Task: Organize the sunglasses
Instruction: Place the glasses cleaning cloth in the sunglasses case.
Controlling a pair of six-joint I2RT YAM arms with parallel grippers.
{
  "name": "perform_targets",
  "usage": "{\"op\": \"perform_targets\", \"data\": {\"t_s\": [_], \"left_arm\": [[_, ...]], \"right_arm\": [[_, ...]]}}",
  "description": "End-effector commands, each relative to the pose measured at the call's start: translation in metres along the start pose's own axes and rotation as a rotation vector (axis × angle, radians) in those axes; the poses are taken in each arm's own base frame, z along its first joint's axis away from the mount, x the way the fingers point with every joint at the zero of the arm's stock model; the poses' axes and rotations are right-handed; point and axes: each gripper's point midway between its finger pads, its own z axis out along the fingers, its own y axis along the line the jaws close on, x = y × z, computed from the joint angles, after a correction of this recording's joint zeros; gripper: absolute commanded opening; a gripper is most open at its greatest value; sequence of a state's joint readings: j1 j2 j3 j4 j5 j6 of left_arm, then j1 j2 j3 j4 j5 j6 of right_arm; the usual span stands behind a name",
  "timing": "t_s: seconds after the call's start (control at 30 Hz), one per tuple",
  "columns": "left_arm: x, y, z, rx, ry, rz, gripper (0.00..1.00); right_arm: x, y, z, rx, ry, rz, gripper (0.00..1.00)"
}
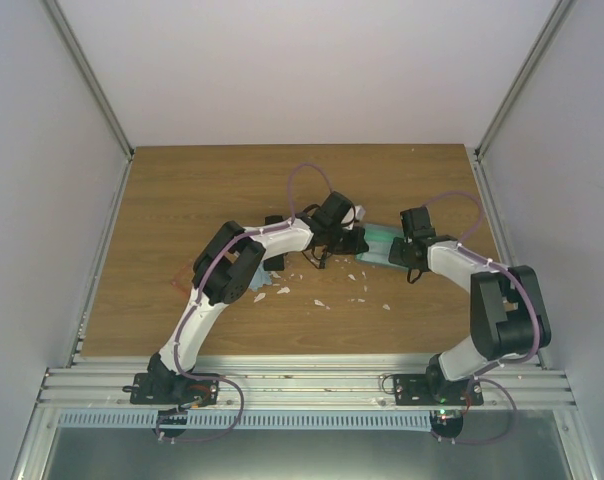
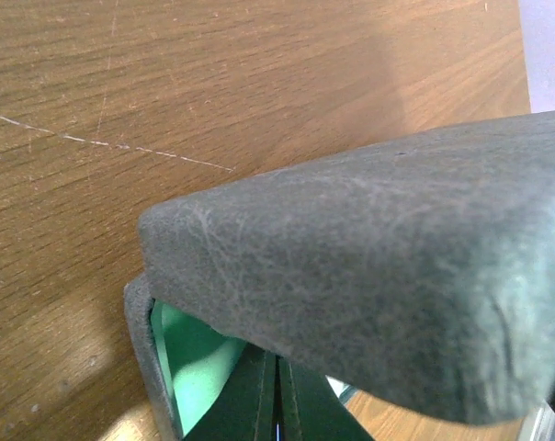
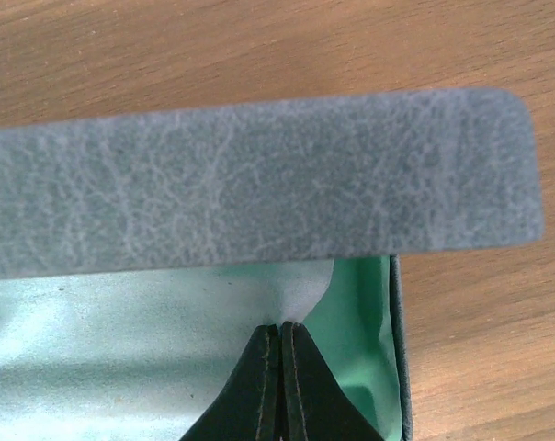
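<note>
Lab test cell: white walls (image 1: 302, 70), aluminium rails (image 1: 302, 385), wooden tabletop (image 1: 182, 200).

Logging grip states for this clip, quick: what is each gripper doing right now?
Left gripper: shut, under the grey case lid; whether it holds anything cannot be told.
Right gripper: shut, pinching a fold of the pale green cloth under that lid.

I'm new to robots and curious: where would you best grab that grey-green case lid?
Probably its free long edge, approached from the open side: the lid stands raised over the mint lining, leaving a gap for one finger underneath.
</note>
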State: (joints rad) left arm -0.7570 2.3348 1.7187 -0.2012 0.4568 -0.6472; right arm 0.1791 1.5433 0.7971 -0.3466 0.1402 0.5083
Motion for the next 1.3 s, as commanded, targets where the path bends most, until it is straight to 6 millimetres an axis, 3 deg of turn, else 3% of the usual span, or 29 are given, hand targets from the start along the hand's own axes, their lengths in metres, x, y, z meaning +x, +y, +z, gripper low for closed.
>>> {"op": "perform_targets", "data": {"t_s": [0.0,0.13,0.3,0.43,0.67,1.03,1.27], "left_arm": [[-0.006,0.0,0.005,0.009,-0.007,-0.002,0.0],[-0.006,0.0,0.006,0.01,-0.005,-0.001,0.0],[-0.006,0.0,0.006,0.009,-0.005,0.002,0.0],[-0.007,-0.002,0.007,0.016,-0.004,0.007,0.0],[-0.006,-0.001,0.008,0.015,0.001,0.005,0.0],[-0.007,-0.001,0.007,0.011,0.0,0.009,0.0],[-0.018,-0.013,-0.003,0.02,-0.033,0.037,0.0]], "right_arm": [[-0.009,-0.006,0.002,0.03,-0.026,0.007,0.01],[-0.009,-0.011,0.003,0.056,-0.022,0.009,0.05],[-0.012,-0.018,-0.008,0.101,-0.026,0.026,0.2],[-0.016,-0.015,-0.017,0.074,-0.047,0.024,0.24],[-0.01,0.015,-0.008,-0.093,-0.014,0.002,0.14],[0.002,0.006,0.019,-0.029,0.026,0.013,0.12],[0.019,-0.004,0.03,0.015,0.071,0.022,0.12]]}}
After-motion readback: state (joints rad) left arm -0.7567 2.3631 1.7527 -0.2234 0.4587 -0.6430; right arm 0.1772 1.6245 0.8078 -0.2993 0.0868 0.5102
